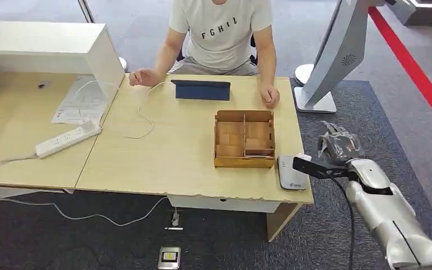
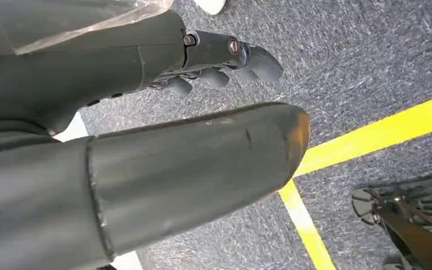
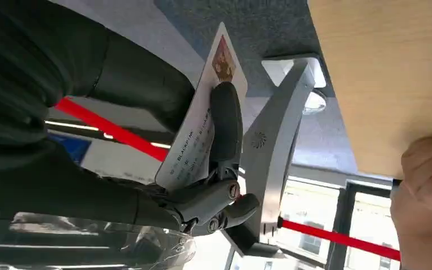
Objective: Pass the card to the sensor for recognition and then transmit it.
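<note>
card: pinched in my right hand (image 3: 202, 169), one of the dark fingers (image 3: 225, 121) pressing the card (image 3: 199, 138) flat against the thumb side. Printed face is toward the wrist cam.

right hand position: off the right edge of the table (image 1: 174, 163), out over the carpet, just beside the sensor (image 1: 291, 172), which sits on the table's front right corner.

left hand: my left hand (image 2: 219, 59) hangs down over the floor, fingers open and extended with nothing in them.

risk 1: the pinch looks shallow. Just 1 finger across the card, so if I swing too fast toward the sensor I reckon it could twist or slide out and land on the carpet.

risk 2: the card sits at an angle to the sensor's top. If I bring it in tilted or too high, my guess is the read fails.

risk 3: coming in low could bump the sensor, and it's near enough the edge to get shoved off.

risk 4: the wooden tray (image 1: 244, 139) is right next to the sensor, so overshooting means clipping it.

handoff: the person's hand (image 1: 270, 95) rests on the far side of the table. That's a long reach after the scan, and the weak pinch matters more there.
</note>
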You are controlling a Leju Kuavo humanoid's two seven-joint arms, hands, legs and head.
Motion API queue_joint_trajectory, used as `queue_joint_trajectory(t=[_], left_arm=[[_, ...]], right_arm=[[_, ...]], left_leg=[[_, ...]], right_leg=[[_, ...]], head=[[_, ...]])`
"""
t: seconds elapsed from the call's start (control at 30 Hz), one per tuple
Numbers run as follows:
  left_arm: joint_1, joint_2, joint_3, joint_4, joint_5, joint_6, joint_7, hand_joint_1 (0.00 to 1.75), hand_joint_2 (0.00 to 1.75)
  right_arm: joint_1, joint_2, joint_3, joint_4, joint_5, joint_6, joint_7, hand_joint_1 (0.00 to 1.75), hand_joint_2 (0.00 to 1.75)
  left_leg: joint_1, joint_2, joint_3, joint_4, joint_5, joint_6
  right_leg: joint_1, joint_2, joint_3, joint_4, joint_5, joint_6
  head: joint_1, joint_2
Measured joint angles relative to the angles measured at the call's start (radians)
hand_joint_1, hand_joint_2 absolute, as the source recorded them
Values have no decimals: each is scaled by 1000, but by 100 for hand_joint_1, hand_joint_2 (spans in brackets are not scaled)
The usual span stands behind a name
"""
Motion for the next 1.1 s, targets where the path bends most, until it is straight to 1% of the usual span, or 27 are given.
queue_joint_trajectory(t=[0.37, 0.5, 0.77, 0.93, 1.1], left_arm=[[0, 3, 0, 0, -9, -6, -8, 0, 0], [0, 7, 0, 0, -8, -6, -8, 0, 0], [-1, 8, 0, 0, -8, -6, -15, 0, 0], [-1, 9, 0, 0, -8, -5, -16, 0, 0], [-1, 9, 0, 0, -9, -2, -21, 0, 0]], right_arm=[[45, -13, -8, -18, -26, -19, -21, 175, 175], [62, -18, -14, -31, -33, -18, -37, 175, 175], [92, -26, -14, -71, -45, -9, -49, 175, 175], [131, -28, -13, -144, -62, 20, -40, 175, 175], [166, -36, -13, -255, -74, 53, -30, 175, 175]], left_leg=[[0, 0, 0, 0, 0, 0], [0, 0, 0, 0, 0, 0], [0, 0, 0, 0, 0, 0], [0, 0, 0, 0, 0, 0], [0, 0, 0, 0, 0, 0]], right_leg=[[0, 0, 0, 0, 0, 0], [0, 0, 0, 0, 0, 0], [0, 0, 0, 0, 0, 0], [0, 0, 0, 0, 0, 0], [0, 0, 0, 0, 0, 0]], head=[[0, 0], [0, 0], [0, 0], [0, 0], [0, 0]])
